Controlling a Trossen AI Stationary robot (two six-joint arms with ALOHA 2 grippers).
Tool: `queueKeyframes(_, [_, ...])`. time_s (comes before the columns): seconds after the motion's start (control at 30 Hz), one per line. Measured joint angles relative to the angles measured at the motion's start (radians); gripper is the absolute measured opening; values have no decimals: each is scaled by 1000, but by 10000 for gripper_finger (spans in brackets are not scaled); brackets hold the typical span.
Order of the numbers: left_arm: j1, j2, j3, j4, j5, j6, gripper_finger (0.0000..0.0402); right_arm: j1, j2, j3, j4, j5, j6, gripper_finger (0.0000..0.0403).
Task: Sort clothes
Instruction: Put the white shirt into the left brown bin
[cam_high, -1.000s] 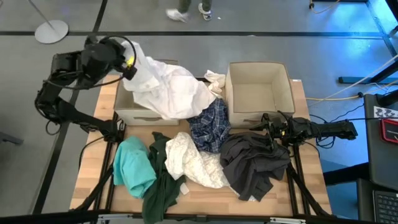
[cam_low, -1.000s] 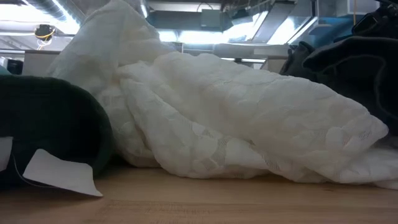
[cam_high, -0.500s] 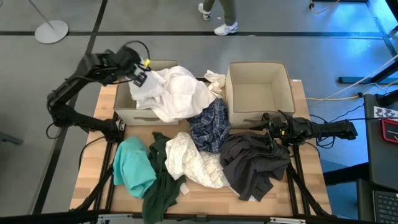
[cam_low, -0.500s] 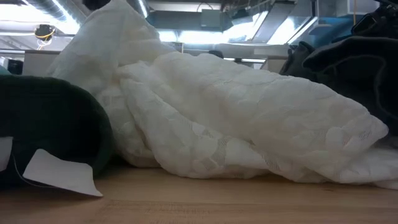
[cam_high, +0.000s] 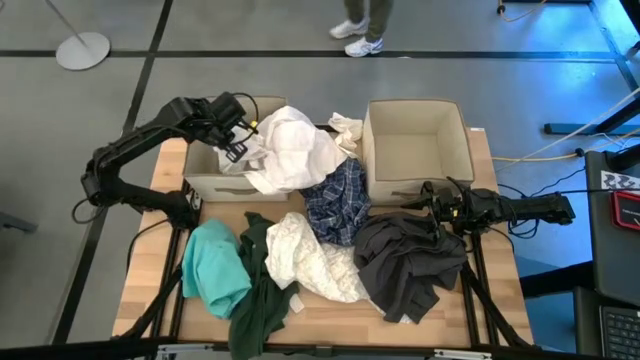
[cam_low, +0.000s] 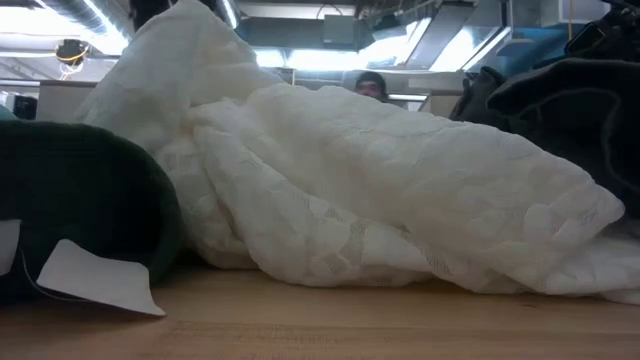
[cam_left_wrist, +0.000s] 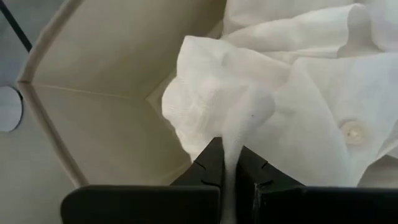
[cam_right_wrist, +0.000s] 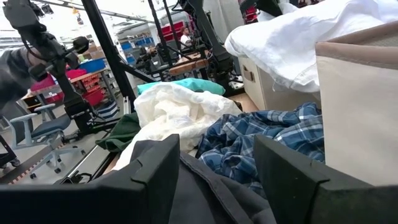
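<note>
A white shirt (cam_high: 293, 150) lies heaped in and over the left beige box (cam_high: 212, 186), spilling across its right rim. My left gripper (cam_high: 238, 143) is above that box's opening, shut on the shirt. In front lie a blue plaid shirt (cam_high: 340, 203), a cream textured garment (cam_high: 315, 258), a dark grey one (cam_high: 405, 262), a teal one (cam_high: 215, 272) and a dark green one (cam_high: 258, 295). My right gripper (cam_high: 435, 207) stands open and level at the table's right, over the dark grey garment (cam_right_wrist: 205, 196); whether it touches that garment I cannot tell. My left gripper pinches a bunched fold of the white shirt (cam_left_wrist: 231, 146) between its two fingers (cam_left_wrist: 211, 167). The fingers come from above, slanting down toward the left box. From the fingers the cloth runs slack into the rest of the shirt, which lies in the box and over its rim.
The right beige box (cam_high: 415, 120) stands at the far right with nothing in it; a small cream piece (cam_high: 345, 128) lies between the boxes. A person's feet (cam_high: 357, 30) show on the floor beyond the table's far edge. Bare wood (cam_high: 150, 260) shows along the left edge.
My left gripper has come down from high over the table's far left corner, toward the near and right, to above the left box, tipping nose-down. The white shirt, which hung spread below it, has sunk into a heap in and over the box. A person has walked past.
</note>
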Motion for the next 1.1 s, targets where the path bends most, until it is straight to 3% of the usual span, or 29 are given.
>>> queueKeyframes(0.27, [23, -1, 0, 36, -28, -17, 30, 0, 0, 0, 0, -3, 0, 209])
queueKeyframes(0.53, [66, -1, 6, 34, -27, -3, 112, 0, 0, 0, 0, -3, 0, 209])
queueKeyframes(0.7, [78, 0, 90, 83, -19, 32, 155, 0, 0, 0, 0, -3, -1, 209])
queueKeyframes(0.97, [41, 0, 169, 398, 277, 23, 204, 0, 0, 0, 0, -3, -1, 209])
queueKeyframes(1.1, [-12, 37, 169, 450, 326, 30, 230, 0, 0, 0, -1, -3, -1, 209])
